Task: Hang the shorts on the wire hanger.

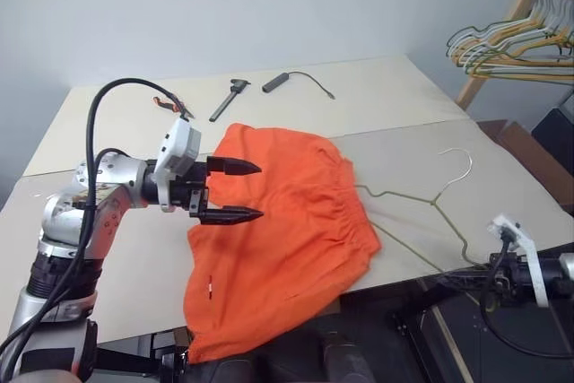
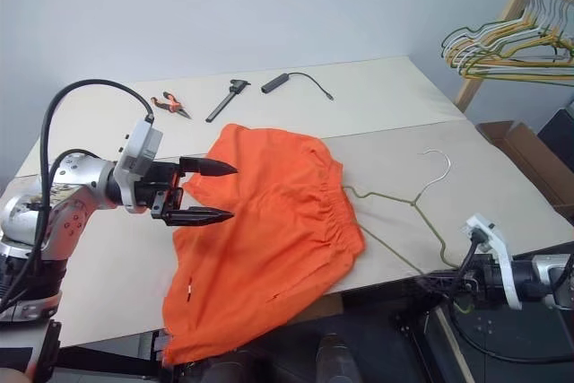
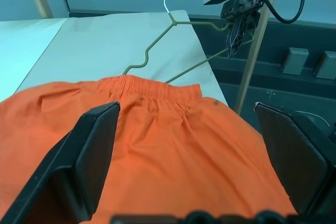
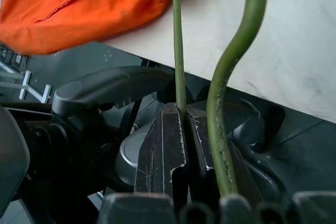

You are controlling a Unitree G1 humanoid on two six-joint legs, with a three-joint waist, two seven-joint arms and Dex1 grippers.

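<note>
Shorts (image 1: 287, 230) of bright orange lie spread on the pale table (image 1: 117, 257), and their lower part hangs over the near edge. The gathered waistband points toward the wire hanger (image 1: 417, 199), whose one end goes under the fabric. The hanger sticks out past the table's near edge with its hook pointing away from the robot. The left gripper (image 1: 235, 191) hovers well above the left part of the shorts, its two black fingers spread wide and grasping nothing. The right gripper (image 4: 181, 129) is at the table's near right edge, clenched on the hanger's thin wire. Pliers (image 2: 170, 106) and a black tool (image 2: 228, 99) lie farther back.
</note>
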